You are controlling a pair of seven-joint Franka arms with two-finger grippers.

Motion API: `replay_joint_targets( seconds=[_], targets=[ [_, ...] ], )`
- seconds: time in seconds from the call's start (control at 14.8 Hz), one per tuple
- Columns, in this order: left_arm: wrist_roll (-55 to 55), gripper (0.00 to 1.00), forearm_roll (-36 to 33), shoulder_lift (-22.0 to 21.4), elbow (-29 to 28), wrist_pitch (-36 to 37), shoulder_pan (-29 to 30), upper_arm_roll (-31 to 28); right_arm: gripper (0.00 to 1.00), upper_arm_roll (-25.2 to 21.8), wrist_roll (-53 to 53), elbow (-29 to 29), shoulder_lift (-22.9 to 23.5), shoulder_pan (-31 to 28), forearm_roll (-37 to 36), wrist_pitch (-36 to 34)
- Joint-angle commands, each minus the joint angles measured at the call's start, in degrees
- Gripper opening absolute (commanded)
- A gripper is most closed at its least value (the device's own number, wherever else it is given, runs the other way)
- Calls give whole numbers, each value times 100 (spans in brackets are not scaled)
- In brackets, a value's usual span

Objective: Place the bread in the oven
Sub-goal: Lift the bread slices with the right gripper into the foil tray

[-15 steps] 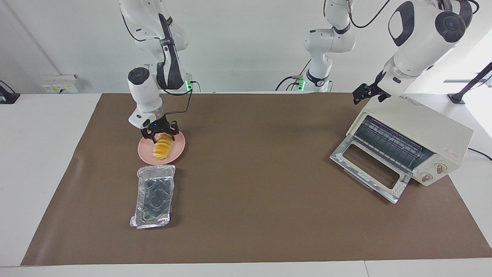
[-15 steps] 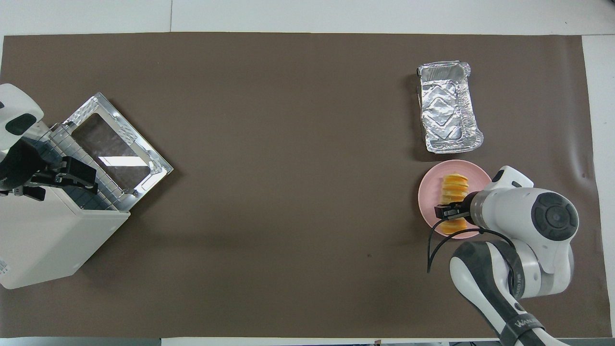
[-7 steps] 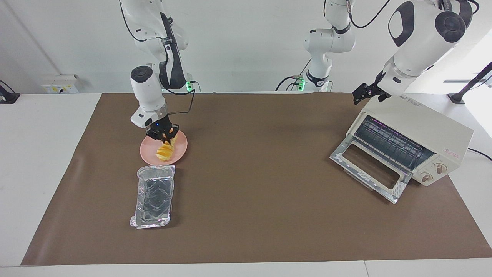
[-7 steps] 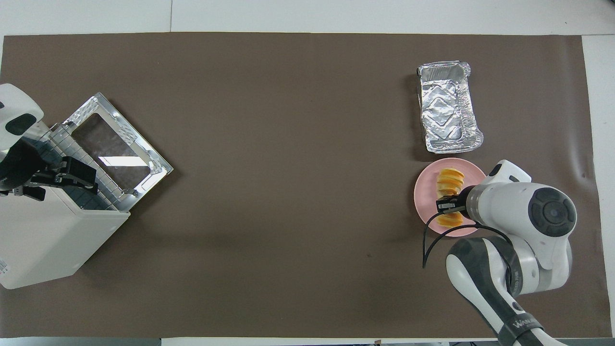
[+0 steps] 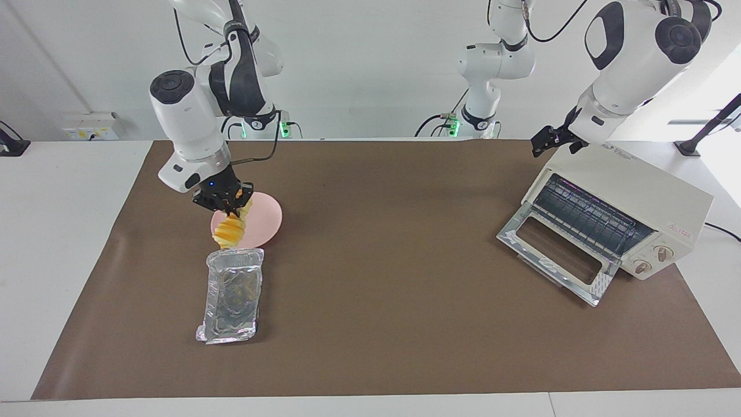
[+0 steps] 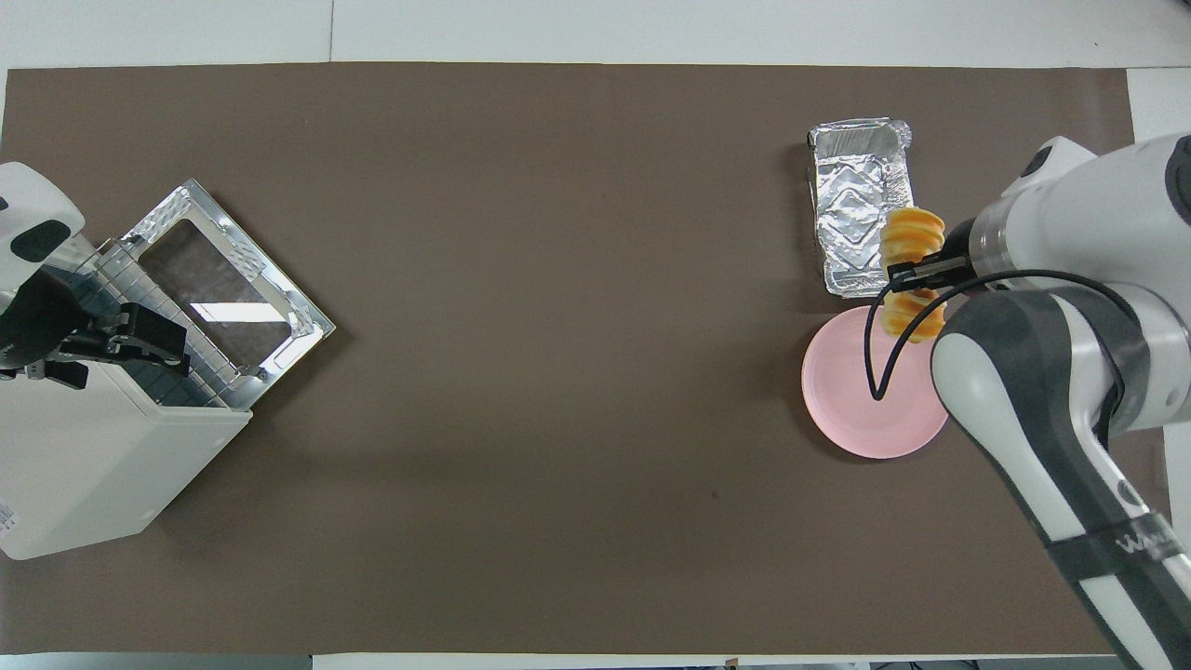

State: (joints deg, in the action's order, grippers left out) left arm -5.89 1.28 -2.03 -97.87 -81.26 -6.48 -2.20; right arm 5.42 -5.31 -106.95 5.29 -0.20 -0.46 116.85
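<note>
Most of the job is still ahead of me, as I judge it. From largest to smallest: the table (image 5: pixel 405 324) carries the oven (image 5: pixel 622 211) at the left arm's end, its drop-down door (image 5: pixel 558 255) already lying open with the wire rack (image 5: pixel 584 217) exposed, so I judge that opening step done. My left gripper (image 5: pixel 556 141) waits over the oven's top corner nearest the robots, and its jaws stand open. At the right arm's end lie the foil tray (image 5: pixel 231 295) and, just beside it and nearer to the robots, the pink plate (image 5: pixel 263 223), now bare. My right gripper (image 5: pixel 223 200) has its jaws pinched on the bread (image 5: pixel 230 230), which hangs off the plate in the air, over the gap where plate and tray meet. So the pick looks made; what comes next, I reckon, is the carry, setting the loaf down, and letting go. Whether the loaf first goes into the tray I cannot say.
</note>
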Motion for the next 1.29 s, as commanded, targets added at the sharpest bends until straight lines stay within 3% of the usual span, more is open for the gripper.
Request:
replay_joint_targets(
  seconds=[0.0, 0.14, 0.34, 0.61, 0.75, 0.81, 0.88, 1.22],
  targets=[
    [9, 100, -41, -78, -48, -48, 41, 27, 0, 21, -418, 1856, 1646, -139, -138, -338],
    [9, 100, -41, -78, -48, -56, 41, 27, 0, 12, -418, 2859, 2552, -121, -209, -681],
    [9, 100, -41, -78, -48, -48, 41, 27, 0, 12, -410, 3031, 3012, -7, -340, -44],
    [9, 100, -41, -78, -48, -47, 41, 27, 0, 12, -410, 1733, 2776, 28, -420, 1205],
    [9, 100, -41, -78, -40, -48, 41, 27, 0, 12, -375, 1458, 2679, -15, -411, 1410],
    [9, 100, -41, -78, -48, -47, 41, 27, 35, 12, -383, 1475, 2670, -68, -403, 1341],
    [9, 100, -41, -78, -48, -47, 41, 27, 99, 12, -401, 1527, 2661, -164, -394, 1201],
    [18, 100, -41, -78, -48, -56, 41, 27, 100, 12, -418, 2274, 2565, -200, -411, 32]
  ],
)
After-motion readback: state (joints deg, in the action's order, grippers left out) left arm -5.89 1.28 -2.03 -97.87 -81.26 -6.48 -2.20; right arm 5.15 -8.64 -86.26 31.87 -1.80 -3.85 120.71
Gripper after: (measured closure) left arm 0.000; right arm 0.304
